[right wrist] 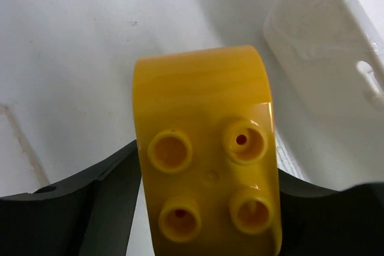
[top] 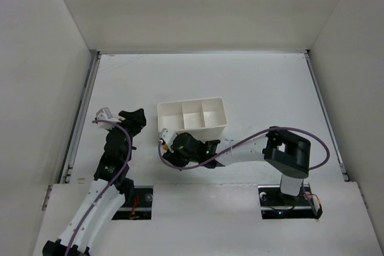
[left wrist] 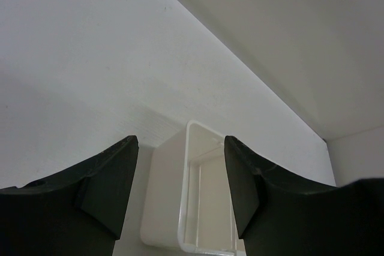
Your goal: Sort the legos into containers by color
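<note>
Yellow lego (right wrist: 204,148) is seen between the open fingers of the right hand (top: 171,149), with four studs turned toward the wrist camera. This hand is placed just beside the near left corner of the white tray (top: 198,132), outside its compartments. Whether the lego touches the counter (top: 258,88) cannot be told. Left hand (top: 133,119) is held released, fingers spread with nothing between, left of the tray and pointed toward it.
</note>
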Available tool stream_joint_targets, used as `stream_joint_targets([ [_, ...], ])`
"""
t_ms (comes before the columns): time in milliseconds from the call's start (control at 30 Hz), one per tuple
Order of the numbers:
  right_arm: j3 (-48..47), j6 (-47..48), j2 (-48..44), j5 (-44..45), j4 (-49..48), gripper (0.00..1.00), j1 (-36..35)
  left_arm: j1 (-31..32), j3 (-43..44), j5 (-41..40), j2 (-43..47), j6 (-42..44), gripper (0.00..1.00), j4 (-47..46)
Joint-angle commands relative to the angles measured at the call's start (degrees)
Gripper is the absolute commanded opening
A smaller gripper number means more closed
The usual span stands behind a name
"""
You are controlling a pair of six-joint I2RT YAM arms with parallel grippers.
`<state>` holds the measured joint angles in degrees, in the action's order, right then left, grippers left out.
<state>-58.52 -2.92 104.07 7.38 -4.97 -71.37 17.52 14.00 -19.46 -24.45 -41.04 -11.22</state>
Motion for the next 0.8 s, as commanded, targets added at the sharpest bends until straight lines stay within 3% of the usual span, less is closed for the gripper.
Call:
stream_joint_targets([
  [0,-0.89,-0.42,0.69,0.97,-6.01,0.63,-0.74,-0.25,0.5,0.48,0.8,-0.27,0.57,-0.91],
  [300,-0.1,-1.21,1.22,1.32,-11.02,0.68,-0.74,-0.16,0.24,0.48,1.07,-0.27,0.57,-0.2],
  [500,-0.01,-1.74,2.18,1.5,-12.43,0.53,-0.74,-0.16,0.15,0.48,1.51,-0.36,0.57,-0.03],
  [767,-0.19,-0.6,2.54,3.17,-10.32,0.5,-0.91,-0.34,0.15,0.48,2.47,-0.36,0.57,1.12],
])
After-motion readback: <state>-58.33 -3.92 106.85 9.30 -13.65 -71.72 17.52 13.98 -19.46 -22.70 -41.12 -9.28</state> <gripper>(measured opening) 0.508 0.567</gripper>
